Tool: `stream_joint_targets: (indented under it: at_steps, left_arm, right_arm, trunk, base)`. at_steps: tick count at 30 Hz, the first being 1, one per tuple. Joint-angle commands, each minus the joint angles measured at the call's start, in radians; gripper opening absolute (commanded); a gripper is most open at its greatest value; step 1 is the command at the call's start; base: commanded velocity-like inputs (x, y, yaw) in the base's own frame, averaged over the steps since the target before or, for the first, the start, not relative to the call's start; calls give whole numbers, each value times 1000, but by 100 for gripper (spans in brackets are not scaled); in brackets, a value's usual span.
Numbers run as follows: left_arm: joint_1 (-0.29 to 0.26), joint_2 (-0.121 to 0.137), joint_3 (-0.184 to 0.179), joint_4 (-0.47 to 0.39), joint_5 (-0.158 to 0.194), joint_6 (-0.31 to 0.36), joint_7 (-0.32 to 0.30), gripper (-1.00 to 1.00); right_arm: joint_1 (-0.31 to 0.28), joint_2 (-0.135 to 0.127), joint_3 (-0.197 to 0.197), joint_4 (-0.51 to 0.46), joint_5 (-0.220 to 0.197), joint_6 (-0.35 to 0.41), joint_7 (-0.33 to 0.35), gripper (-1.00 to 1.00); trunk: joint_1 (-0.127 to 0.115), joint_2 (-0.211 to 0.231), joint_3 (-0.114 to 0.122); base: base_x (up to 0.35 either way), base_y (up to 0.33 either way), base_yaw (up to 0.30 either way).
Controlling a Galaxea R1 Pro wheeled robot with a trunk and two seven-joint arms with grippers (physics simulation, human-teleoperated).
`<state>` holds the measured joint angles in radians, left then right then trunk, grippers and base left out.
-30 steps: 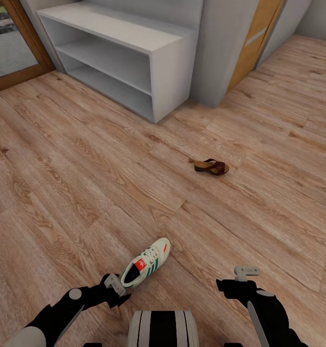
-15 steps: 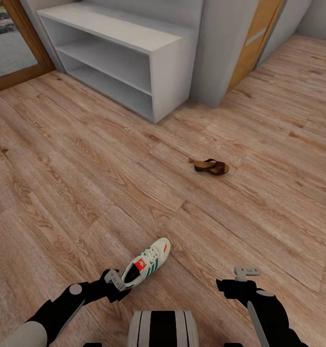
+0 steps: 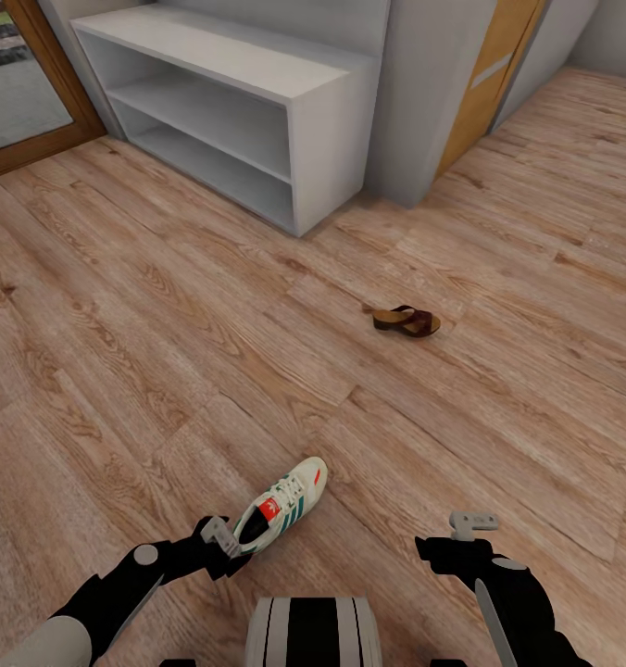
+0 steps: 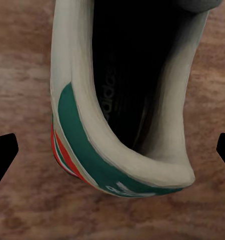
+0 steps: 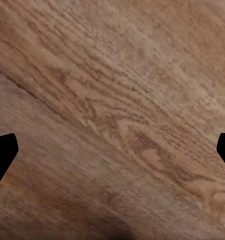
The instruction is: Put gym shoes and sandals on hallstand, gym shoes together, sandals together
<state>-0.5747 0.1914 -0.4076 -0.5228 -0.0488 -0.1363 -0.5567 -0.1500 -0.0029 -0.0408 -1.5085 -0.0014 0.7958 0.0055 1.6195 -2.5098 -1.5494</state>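
One cream-white gym shoe [image 3: 281, 503] with green stripes and a red tongue mark lies on the corridor floor [image 3: 165, 371], just ahead of my base. My left gripper [image 3: 221, 536] is at the shoe's heel. In the left wrist view the heel [image 4: 122, 165] sits between the dark fingertips [image 4: 3, 155], which stand wide apart and clear of it, so the left gripper [image 4: 112, 152] is open. One dark brown sandal [image 3: 406, 320] lies farther off to the right. My right gripper [image 3: 470, 524] hovers open over bare planks [image 5: 112, 100]. The pale hallstand [image 3: 322, 130] stands at the back left.
A wood-framed glass door [image 3: 26, 93] is at the far left beside the hallstand. A grey wall corner [image 3: 415, 93] and an orange-brown door panel [image 3: 484, 83] rise to the hallstand's right. Open floor lies between me and the hallstand.
My left arm has edged slightly forward toward the gym shoe's heel over the last second. The right arm, the shoe and the sandal have kept still.
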Motion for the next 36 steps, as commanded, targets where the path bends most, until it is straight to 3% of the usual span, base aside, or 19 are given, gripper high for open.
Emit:
stream_joint_targets:
  at_steps: [1,13,14,36]
  left_arm:
    - [-1,1,-3,0,-5,-6,1,100]
    - [-12,-1,-4,0,-5,-3,3,100]
    - [-12,-1,-4,0,-5,-3,3,-100]
    - [-13,0,-7,0,-6,-3,2,-100]
  right_arm:
    - [0,0,0,-1,0,5,1,100]
    - [0,0,1,-1,0,5,1,100]
    - [0,0,1,-1,0,5,1,100]
    - [0,0,0,-1,0,5,1,100]
  trunk:
    - [0,0,-1]
    - [0,0,-1]
    - [0,0,-1]
    - [0,0,-1]
  base:
    - [0,0,0]
    - [0,0,0]
    - [0,0,0]
    - [0,0,0]
